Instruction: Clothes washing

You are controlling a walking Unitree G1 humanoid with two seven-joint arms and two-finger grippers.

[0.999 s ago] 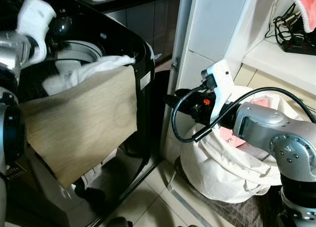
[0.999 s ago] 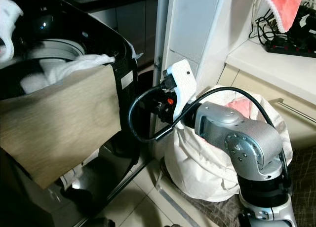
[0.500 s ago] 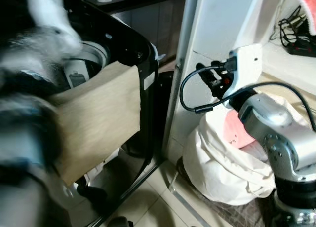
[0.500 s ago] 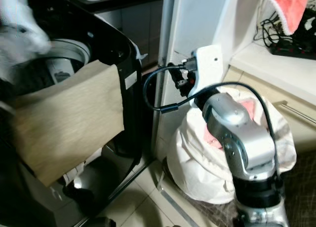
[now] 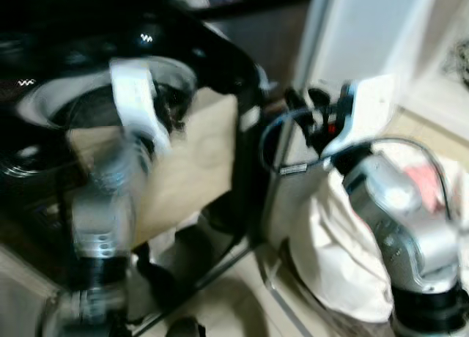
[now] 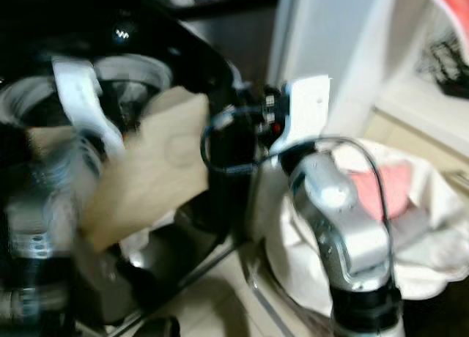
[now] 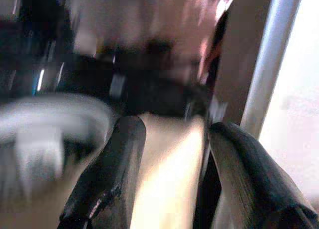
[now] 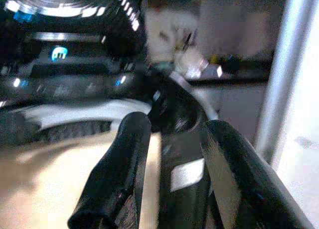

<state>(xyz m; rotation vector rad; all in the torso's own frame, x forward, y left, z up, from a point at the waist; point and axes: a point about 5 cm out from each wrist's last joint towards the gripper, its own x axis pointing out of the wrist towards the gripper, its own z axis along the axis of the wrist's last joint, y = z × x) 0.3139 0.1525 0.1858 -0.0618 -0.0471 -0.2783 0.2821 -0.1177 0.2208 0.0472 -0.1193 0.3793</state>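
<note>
Here, both head views are smeared, so I tell only what I can make out. My left gripper [image 7: 169, 154] has its two black fingers [image 7: 107, 176] spread apart with nothing between them; past the gap I see the tan cloth [image 7: 167, 164], but I cannot tell whether a fingertip touches it. My left arm [image 5: 110, 205] rises in the near left of the scene, its white wrist housing up in front of the washing machine [image 5: 220, 58].

My right gripper [image 8: 167, 169] is likewise parted, its fingers [image 8: 117, 179] holding nothing. Between them I look at the black corner of the washing machine, with the pale ring of the drum [image 8: 75, 114] to one side and the tan cloth low in the gap. My right arm [image 5: 396, 212] reaches in from the right, its white wrist block just right of the machine's right edge, with a black cable [image 5: 282, 143] looping off it.

The tan cloth [image 5: 194, 161] is draped over the machine's near right rim and hangs down its front. The drum opening [image 5: 88, 102] lies behind it to the left. To the right, on the floor beside the white wall panel [image 5: 366, 29], sits a white laundry bag [image 5: 344, 256] with something pink [image 6: 381, 190] showing at its top.
</note>
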